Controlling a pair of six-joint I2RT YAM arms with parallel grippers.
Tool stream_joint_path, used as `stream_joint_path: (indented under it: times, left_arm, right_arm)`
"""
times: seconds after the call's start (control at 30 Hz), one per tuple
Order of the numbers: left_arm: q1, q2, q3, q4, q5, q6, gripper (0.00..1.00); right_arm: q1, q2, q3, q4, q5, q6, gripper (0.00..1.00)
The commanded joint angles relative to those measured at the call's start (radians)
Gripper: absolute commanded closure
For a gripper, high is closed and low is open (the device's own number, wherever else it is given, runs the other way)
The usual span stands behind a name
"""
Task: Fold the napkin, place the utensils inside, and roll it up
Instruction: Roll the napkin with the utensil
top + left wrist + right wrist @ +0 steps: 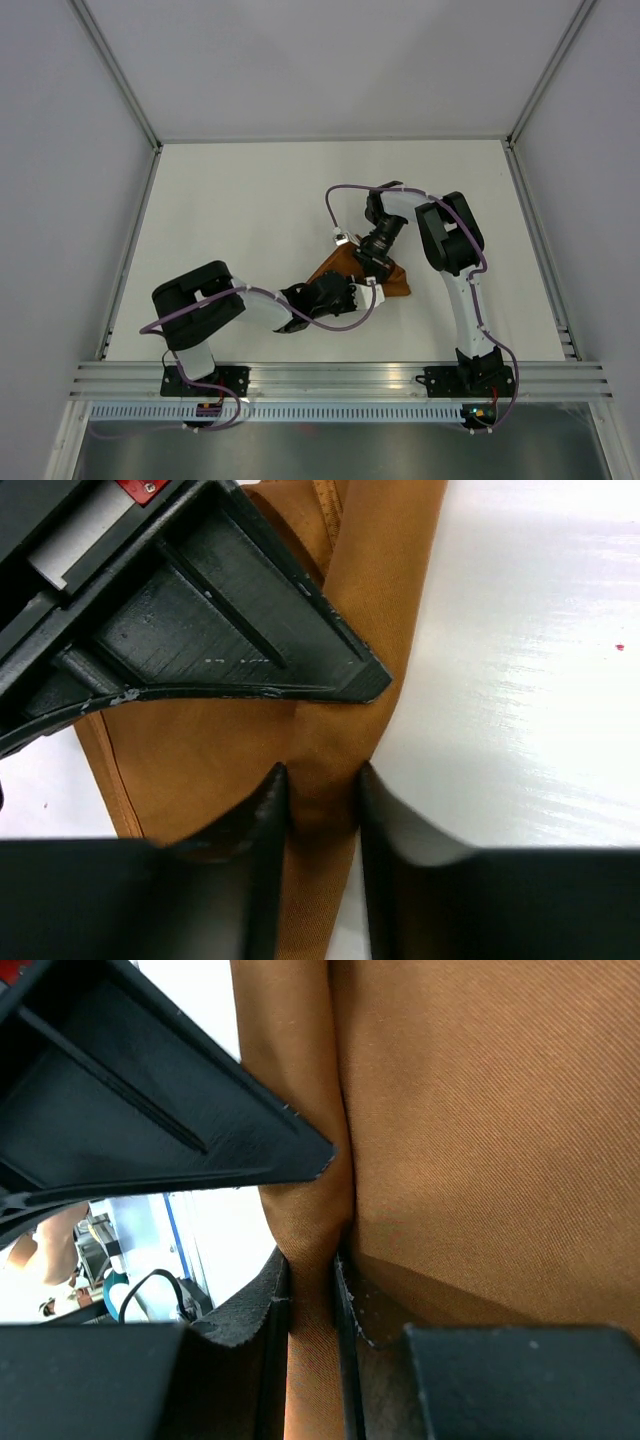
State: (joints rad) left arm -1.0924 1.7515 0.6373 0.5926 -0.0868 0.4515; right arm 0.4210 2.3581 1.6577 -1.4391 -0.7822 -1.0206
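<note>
The rust-orange napkin (396, 283) lies bunched and folded at mid-table, mostly covered by both grippers. My left gripper (350, 294) comes in from the left, and its jaws (322, 776) press on a raised ridge of the napkin (200, 760). My right gripper (372, 262) reaches down from the far side and is shut (312, 1256) on a narrow fold of the napkin (480, 1110). The two grippers sit almost tip to tip. The right gripper's finger (230, 630) fills the upper left of the left wrist view. The utensils are hidden.
The white table (250, 220) is walled by grey panels with metal frame posts at the back corners. An aluminium rail (340, 380) carrying both arm bases runs along the near edge. Purple cables (345, 190) loop over both arms.
</note>
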Motion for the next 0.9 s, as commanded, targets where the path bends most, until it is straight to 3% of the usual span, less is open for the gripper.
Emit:
stream_joint_path:
  times: [0.0, 0.07, 0.17, 0.2, 0.4, 0.63, 0.87]
  left_arm:
    - [0.023, 0.034, 0.027, -0.083, 0.041, 0.021, 0.74]
    - [0.032, 0.040, 0.038, -0.109, 0.073, 0.013, 0.80]
    - [0.042, 0.051, 0.062, -0.161, 0.128, 0.001, 0.92]
    - [0.048, 0.051, 0.067, -0.171, 0.159, -0.002, 0.98]
    - [0.095, 0.062, 0.096, -0.252, 0.318, -0.048, 0.98]
    - [0.181, 0.100, 0.175, -0.367, 0.525, -0.138, 0.98]
    - [0.258, 0.170, 0.242, -0.431, 0.703, -0.218, 0.98]
  right_arm:
    - [-0.008, 0.069, -0.004, 0.178, 0.146, -0.062, 1.00]
    - [-0.008, 0.069, -0.004, 0.178, 0.143, -0.064, 0.99]
    - [-0.008, 0.061, -0.004, 0.172, 0.132, -0.062, 0.86]
    - [-0.008, 0.050, -0.006, 0.171, 0.126, -0.062, 0.76]
    - [-0.021, -0.072, -0.004, 0.163, 0.087, -0.039, 0.55]
    - [-0.091, -0.250, -0.015, 0.245, 0.046, 0.074, 0.51]
    - [-0.203, -0.582, -0.264, 0.622, 0.073, 0.220, 0.52]
